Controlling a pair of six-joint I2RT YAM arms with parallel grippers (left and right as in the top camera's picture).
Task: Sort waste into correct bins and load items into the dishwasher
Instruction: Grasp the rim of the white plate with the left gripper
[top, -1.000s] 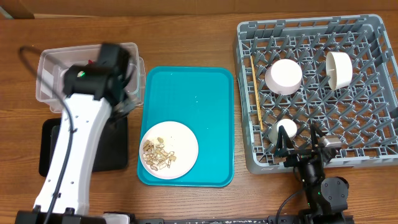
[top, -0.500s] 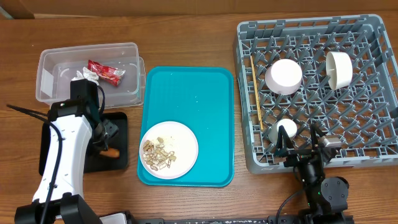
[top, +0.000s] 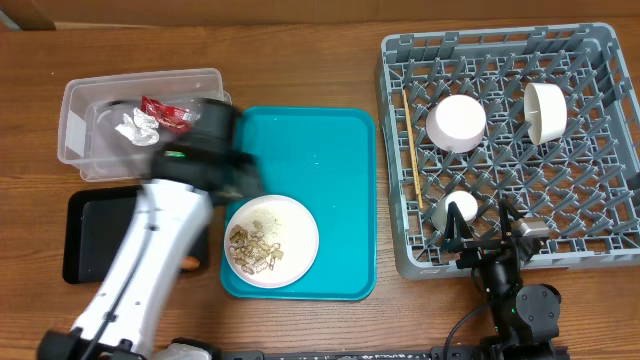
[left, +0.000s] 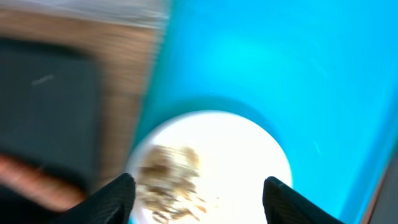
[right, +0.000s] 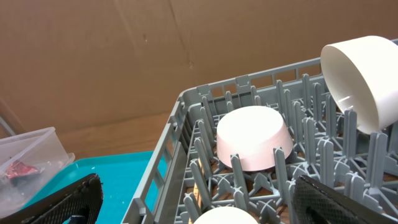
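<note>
Going for the plate (top: 292, 222) of scraps (top: 255, 250), lower centre.
Swinging toward it with left gripper (left: 199, 186) spread wide, empty; next, pinch the rim, probably tip scraps into black tray (top: 80, 235).

Wooden table (top: 300, 60), mid-brown, grain running side to side, matte finish. Plain brown cardboard wall (right: 124, 50) standing along table's far edge, creased, few scuffs. Light even; shadows soft and short.
</note>
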